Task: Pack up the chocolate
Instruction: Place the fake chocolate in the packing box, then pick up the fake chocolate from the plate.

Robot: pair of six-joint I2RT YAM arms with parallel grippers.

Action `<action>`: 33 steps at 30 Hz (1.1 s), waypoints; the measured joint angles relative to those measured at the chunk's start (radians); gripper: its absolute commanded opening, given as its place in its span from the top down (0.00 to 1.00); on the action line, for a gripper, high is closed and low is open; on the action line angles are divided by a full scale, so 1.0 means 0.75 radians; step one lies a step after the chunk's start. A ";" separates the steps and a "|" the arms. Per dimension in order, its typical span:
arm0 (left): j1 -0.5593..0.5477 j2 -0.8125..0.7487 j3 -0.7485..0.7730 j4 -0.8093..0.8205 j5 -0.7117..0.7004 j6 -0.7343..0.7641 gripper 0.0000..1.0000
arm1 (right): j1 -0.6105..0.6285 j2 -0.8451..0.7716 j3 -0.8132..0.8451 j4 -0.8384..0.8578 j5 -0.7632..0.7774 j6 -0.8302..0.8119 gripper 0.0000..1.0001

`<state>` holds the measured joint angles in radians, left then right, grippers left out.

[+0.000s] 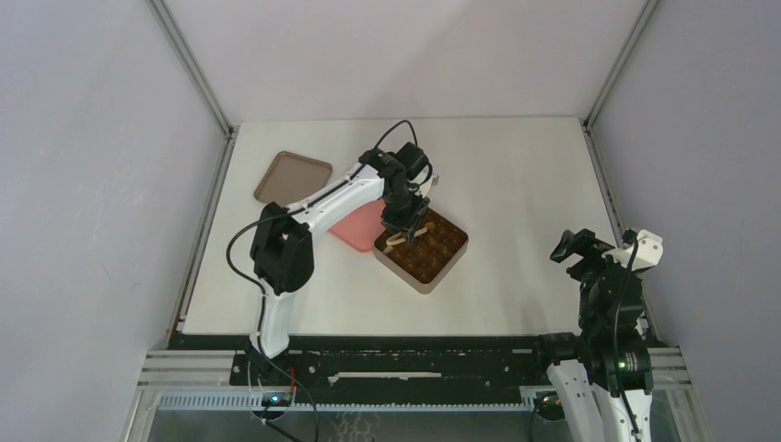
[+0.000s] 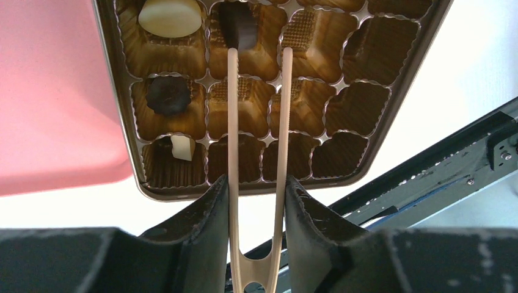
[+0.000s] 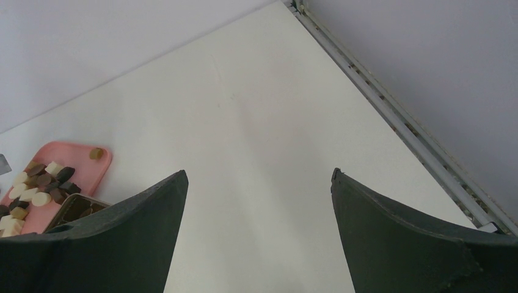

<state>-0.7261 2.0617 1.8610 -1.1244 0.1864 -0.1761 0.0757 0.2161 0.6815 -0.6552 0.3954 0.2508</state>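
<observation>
My left gripper is shut on thin wooden tongs, both fingers pressing on their arms. It hovers over the square tan tin. The tong tips stand a little apart above the gridded insert. A dark chocolate sits in a cell right at the left tip. Other cells hold a cream-white piece, a dark round piece and a small white piece. More chocolate is heaped on the pink tray. My right gripper is open and holds nothing, far right of the tin.
The pink tray lies against the tin's left side. A brown lid rests at the back left of the white table. The right arm is folded near the table's right front corner, by the metal rail.
</observation>
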 measured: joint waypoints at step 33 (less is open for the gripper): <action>0.372 -0.193 -0.150 -0.055 -0.200 0.025 0.60 | 0.005 0.000 0.000 0.000 0.001 -0.001 0.04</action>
<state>-0.4473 1.9167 1.7485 -1.1660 0.0360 -0.1574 0.0792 0.2161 0.6815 -0.6552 0.3958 0.2504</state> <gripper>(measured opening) 0.412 0.956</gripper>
